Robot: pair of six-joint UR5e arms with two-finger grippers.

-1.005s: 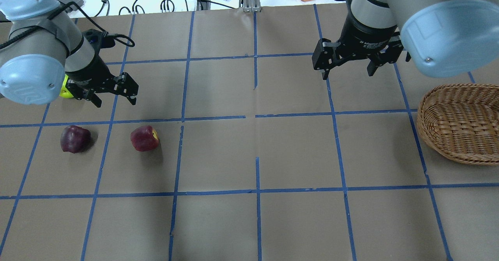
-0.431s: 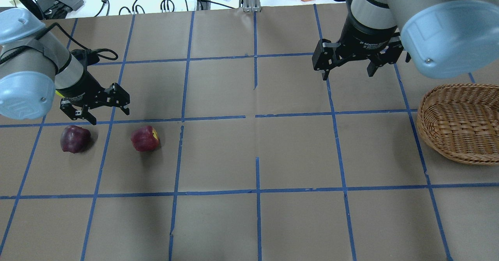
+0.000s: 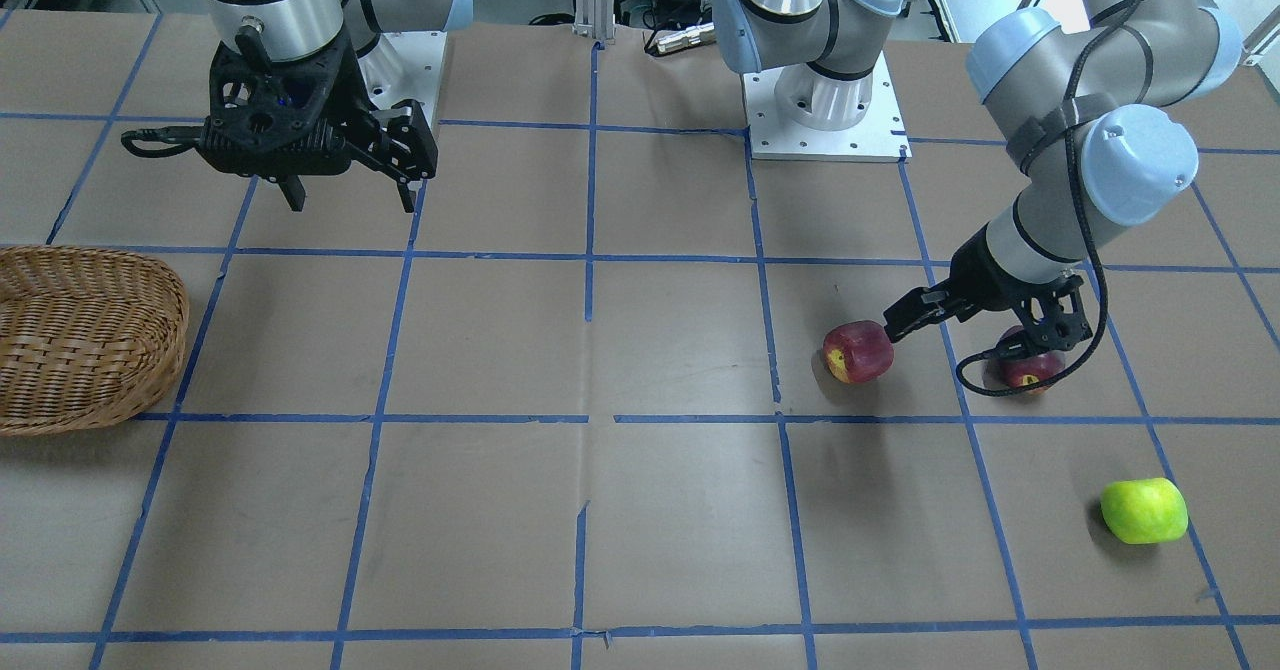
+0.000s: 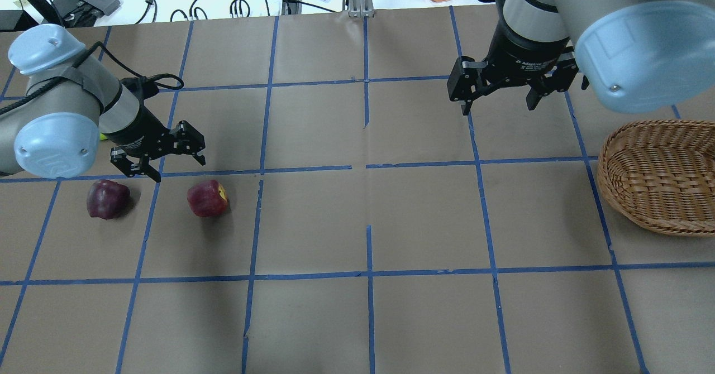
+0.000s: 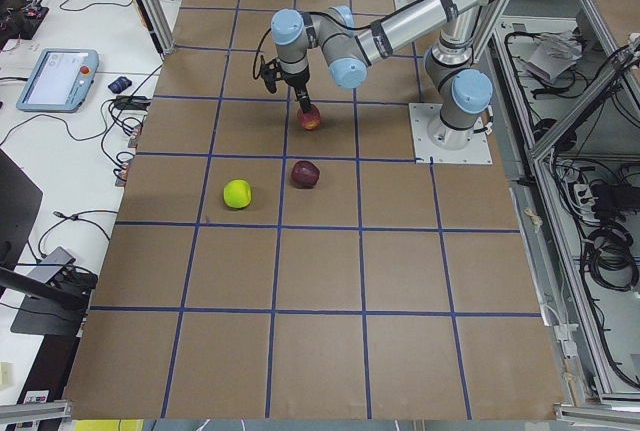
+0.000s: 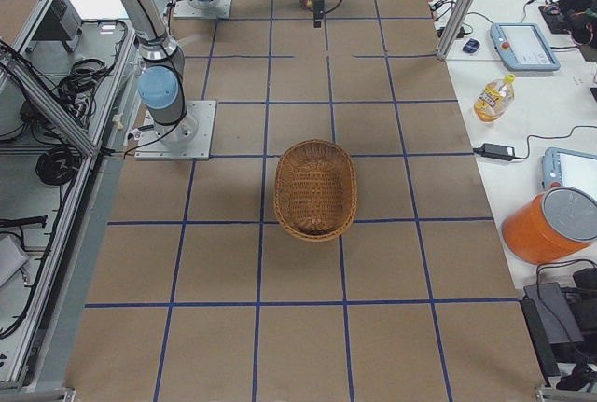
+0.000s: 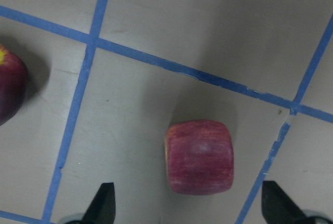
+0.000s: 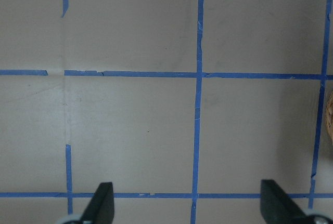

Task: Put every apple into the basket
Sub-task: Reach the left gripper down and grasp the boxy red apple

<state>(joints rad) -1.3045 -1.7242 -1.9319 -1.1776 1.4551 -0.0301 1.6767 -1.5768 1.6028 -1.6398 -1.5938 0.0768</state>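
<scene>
**Three apples on the table, none in the basket, both jaws released**

The basket [image 4: 609, 195] sits at one end of the table [image 4: 424, 217] with nothing in it. All three apples lie well apart from it, toward the opposite end. The red apple [image 4: 206, 198], with its yellow patch, is the closest of them to the basket. The maroon apple [image 4: 107, 199] lies farther from the basket. The green apple [image 3: 1143, 510] lies farthest from the basket and well clear of the other two. In the overhead view the left arm hides all but a sliver of it.

The left gripper [image 4: 179, 168] is at the end of the table away from the basket, close to the red and maroon apples. Its jaws are spread wide and hold nothing. Its wrist camera shows the red apple on the table, in line with the gap between the two fingertips [image 7: 104, 206] and touching neither.

The right gripper [image 4: 497, 106] hangs much nearer the basket, to one side of it and not over it. Its jaws are also released and wide apart, with only bare table beneath them in its wrist view.
</scene>
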